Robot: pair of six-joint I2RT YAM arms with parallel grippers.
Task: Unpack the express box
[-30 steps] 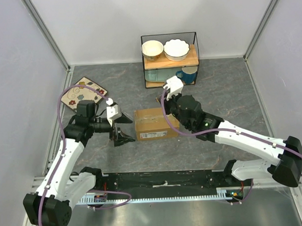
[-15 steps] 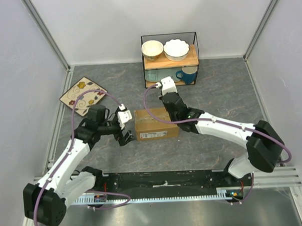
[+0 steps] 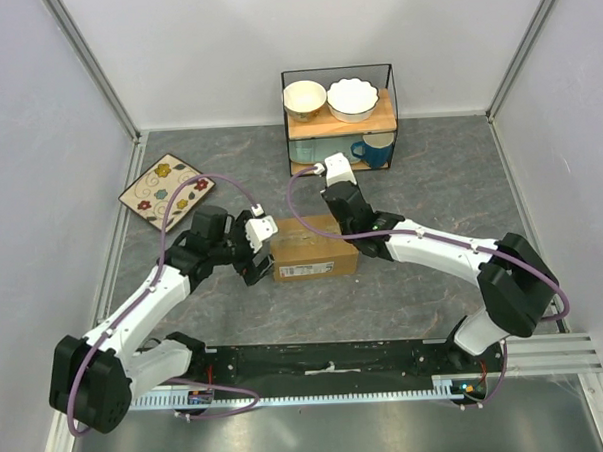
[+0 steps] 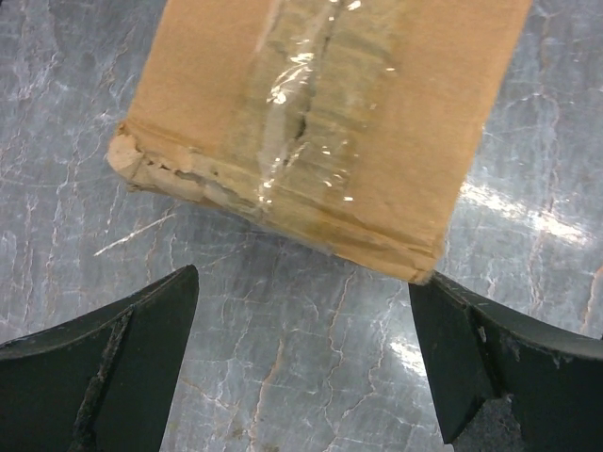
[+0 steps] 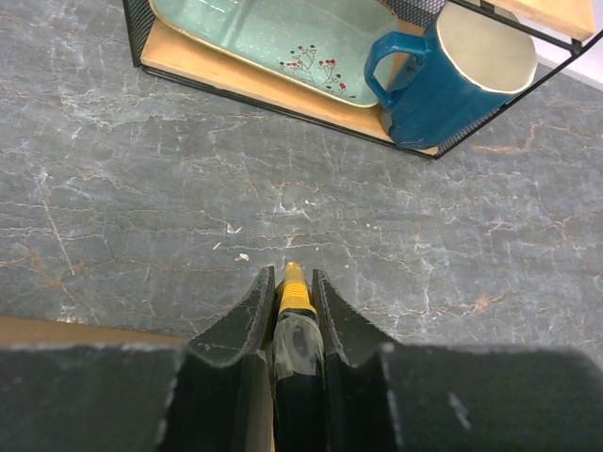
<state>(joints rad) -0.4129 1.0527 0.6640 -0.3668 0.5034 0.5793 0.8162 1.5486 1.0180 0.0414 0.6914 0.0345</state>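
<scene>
The express box (image 3: 312,248) is a brown carton with a white label on its near side, lying mid-table. In the left wrist view its taped end (image 4: 325,113) faces me. My left gripper (image 3: 255,260) is open at the box's left end; its right fingertip (image 4: 452,330) sits at the box's corner, the left fingertip (image 4: 151,320) is apart from it. My right gripper (image 3: 333,213) is above the box's far edge, shut on a yellow and black utility knife (image 5: 298,306) that points toward the rack.
A black wire rack (image 3: 339,119) stands behind the box with two bowls on top, a blue mug (image 5: 452,75) and a teal tray (image 5: 273,38) below. A floral plate (image 3: 166,190) lies at the far left. Grey walls enclose the table.
My left gripper has moved lower at the box's left end. My right gripper has moved lower above the box's far edge.
</scene>
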